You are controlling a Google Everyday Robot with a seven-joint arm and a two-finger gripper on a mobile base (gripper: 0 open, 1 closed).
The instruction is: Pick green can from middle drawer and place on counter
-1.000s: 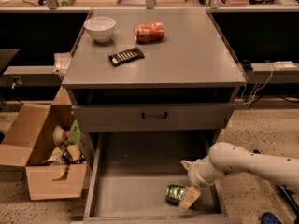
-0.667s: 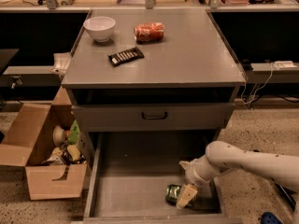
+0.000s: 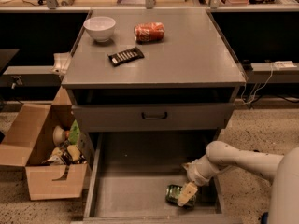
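The green can (image 3: 174, 193) lies on its side on the floor of the open middle drawer (image 3: 126, 190), near its front right corner. My gripper (image 3: 186, 196) reaches down into the drawer from the right on a white arm (image 3: 233, 160). Its pale fingers (image 3: 188, 193) are at the can's right end, touching or almost touching it. The counter (image 3: 187, 55) is the grey cabinet top above.
On the counter stand a white bowl (image 3: 99, 28), a red-orange can (image 3: 149, 32) on its side and a black snack bar (image 3: 125, 56). A narrower drawer front with a black handle (image 3: 154, 115) sits above the open drawer. An open cardboard box (image 3: 44, 157) of items stands left.
The arm has shifted a little left and down, bringing the gripper closer onto the green can. The can has stayed in place.
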